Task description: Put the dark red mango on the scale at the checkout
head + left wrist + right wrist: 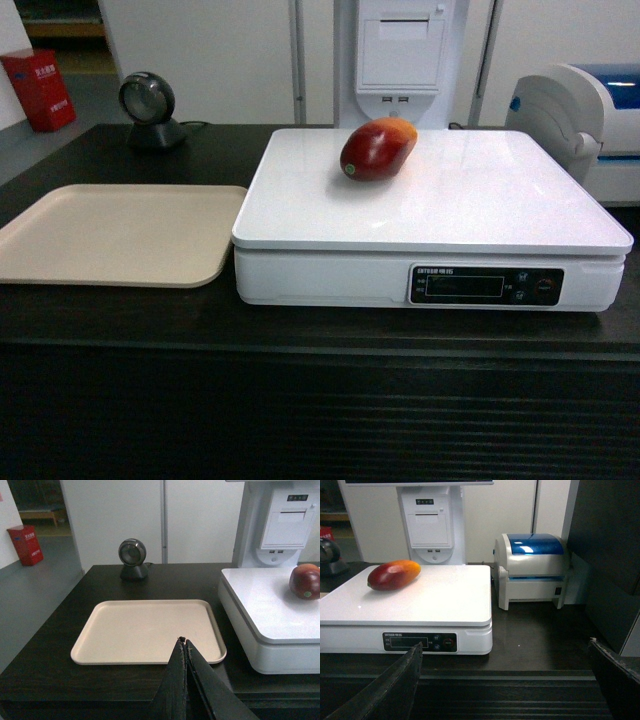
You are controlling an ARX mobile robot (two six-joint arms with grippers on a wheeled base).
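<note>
The dark red mango (378,148) lies on its side on the white platform of the scale (480,200), toward the back, with nothing holding it. It also shows in the right wrist view as the mango (393,574) on the scale (445,595), and at the right edge of the left wrist view as the mango (305,581). The scale stands on the dark checkout (120,320). My left gripper (183,641) is shut and empty, hanging before the tray's near edge. My right gripper (505,647) is open and empty, in front of the counter's ribbed front. Neither gripper shows in the head view.
A flat beige tray (120,235) lies left of the scale. A round black scanner (148,108) stands at the back left. A white and blue label printer (532,567) sits right of the scale. A white receipt terminal (400,55) rises behind it.
</note>
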